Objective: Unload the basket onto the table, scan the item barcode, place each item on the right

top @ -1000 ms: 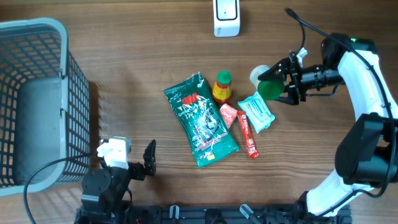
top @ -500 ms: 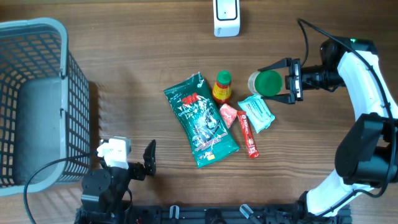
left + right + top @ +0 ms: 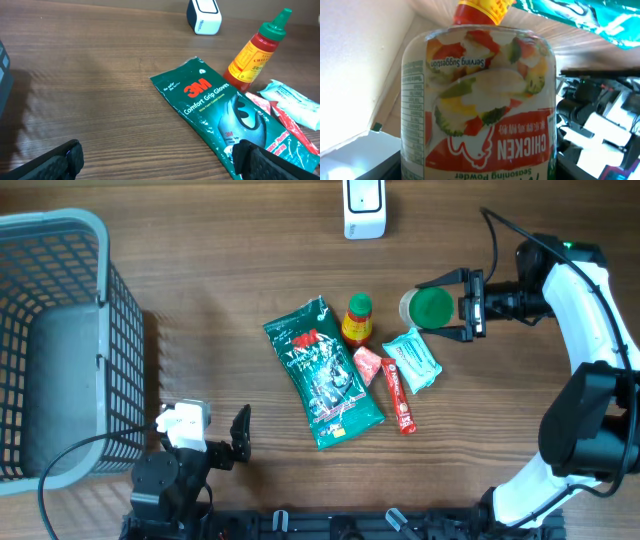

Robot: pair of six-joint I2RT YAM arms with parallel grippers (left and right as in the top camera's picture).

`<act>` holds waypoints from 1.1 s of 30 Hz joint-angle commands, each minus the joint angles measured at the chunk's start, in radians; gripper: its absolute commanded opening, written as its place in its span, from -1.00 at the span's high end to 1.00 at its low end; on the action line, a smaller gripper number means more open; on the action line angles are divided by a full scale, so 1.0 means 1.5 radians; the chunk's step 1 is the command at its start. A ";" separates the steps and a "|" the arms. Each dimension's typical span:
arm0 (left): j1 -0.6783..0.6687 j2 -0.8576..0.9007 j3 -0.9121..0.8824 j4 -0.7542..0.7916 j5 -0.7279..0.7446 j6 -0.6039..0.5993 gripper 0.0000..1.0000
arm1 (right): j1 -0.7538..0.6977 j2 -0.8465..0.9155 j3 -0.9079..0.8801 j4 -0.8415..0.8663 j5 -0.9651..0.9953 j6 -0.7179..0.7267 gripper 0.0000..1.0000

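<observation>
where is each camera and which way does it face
overhead: above the table, facing down; both arms show, left gripper open at the bottom, right gripper shut on the seasoning jar.
left wrist: low over the table, looking across at the glove pack and sauce bottle; its fingers frame the bottom.
right wrist: close on the jar, which fills the view; fingers hardly show.
shared: overhead and left wrist both show the scanner.

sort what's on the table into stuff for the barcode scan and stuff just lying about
For the job: seasoning jar, right tool gripping it, white scanner.
Lying about: glove packet, sauce bottle, wipes pack, red sachets, basket, open left tool.
</observation>
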 commanded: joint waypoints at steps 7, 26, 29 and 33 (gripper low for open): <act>-0.002 -0.004 -0.001 0.002 0.010 0.013 -1.00 | -0.002 -0.003 -0.001 0.181 0.038 -0.123 -0.16; -0.002 -0.004 -0.001 0.002 0.010 0.013 -1.00 | 0.114 0.072 -0.001 0.935 0.067 -0.013 -0.18; -0.002 -0.004 -0.001 0.002 0.010 0.013 -1.00 | 0.130 0.147 0.000 1.086 0.134 0.053 -0.24; -0.002 -0.004 -0.001 0.002 0.010 0.013 -1.00 | 0.145 0.250 0.036 1.224 0.212 0.108 -0.26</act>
